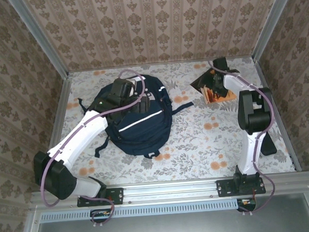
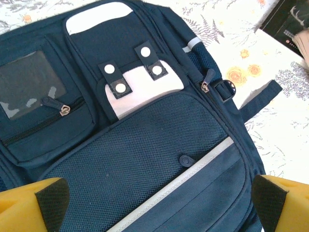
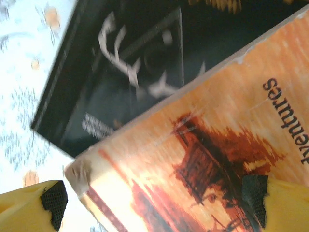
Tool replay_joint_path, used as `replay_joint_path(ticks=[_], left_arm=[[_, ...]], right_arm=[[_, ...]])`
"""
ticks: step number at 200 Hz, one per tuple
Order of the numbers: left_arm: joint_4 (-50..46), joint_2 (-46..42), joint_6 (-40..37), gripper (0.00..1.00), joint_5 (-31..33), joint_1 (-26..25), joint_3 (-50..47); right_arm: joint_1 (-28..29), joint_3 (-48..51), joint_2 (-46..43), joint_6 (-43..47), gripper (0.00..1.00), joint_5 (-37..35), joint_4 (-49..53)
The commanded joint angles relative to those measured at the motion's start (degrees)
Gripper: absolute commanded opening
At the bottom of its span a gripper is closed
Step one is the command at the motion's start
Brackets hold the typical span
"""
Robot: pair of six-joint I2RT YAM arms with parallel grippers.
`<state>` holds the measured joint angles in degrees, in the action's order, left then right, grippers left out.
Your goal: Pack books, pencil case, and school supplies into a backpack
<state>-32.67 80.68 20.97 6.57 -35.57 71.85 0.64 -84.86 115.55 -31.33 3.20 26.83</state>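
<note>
We note the backpack [image 1: 139, 122] flat on the worktop [image 1: 198, 139], left of centre, front up. Left fingers [image 2: 50, 198] wide above its mesh pocket [image 2: 145, 159], holding nothing. Books [image 1: 215, 92] far right; right fingers [image 3: 53, 203] wide over the orange book [image 3: 203, 145], which overlaps the black book [image 3: 120, 72].

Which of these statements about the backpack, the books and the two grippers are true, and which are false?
1. The large navy-blue fabric backpack lies on the floral table. True.
2. The left gripper is shut on a zipper pull. False: it is open over the backpack's front.
3. The thin orange paperback and the black paperback lie outside the backpack. True.
4. The right gripper grips the orange paperback. False: it is open over it.
</note>
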Motion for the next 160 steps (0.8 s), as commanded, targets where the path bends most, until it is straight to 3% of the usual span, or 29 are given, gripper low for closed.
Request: replay_joint_path(ticks=[1,31,61,125,160], left_arm=[[1.3,1.5,1.9,1.0,-1.8,0.2,-0.1],[1.6,2.5,2.5,1.0,-3.0,0.2,0.4],[1.5,2.6,2.6,1.0,-4.2,0.2,0.6],[2.3,3.3,4.8,1.0,-6.7,-0.1,0.5],[2.9,4.0,7.0,1.0,-8.7,-0.4,0.6]], right_arm=[[1.8,8.3,-3.8,-4.9,0.99,6.7,0.0],[3.3,14.5,-9.5,-4.0,0.98,10.4,-1.2],[1.8,12.9,-13.0,1.6,0.99,3.1,2.2],[-3.1,3.5,-4.0,4.5,1.0,0.4,7.3],[-3.1,7.6,-3.9,3.1,1.0,1.1,7.2]])
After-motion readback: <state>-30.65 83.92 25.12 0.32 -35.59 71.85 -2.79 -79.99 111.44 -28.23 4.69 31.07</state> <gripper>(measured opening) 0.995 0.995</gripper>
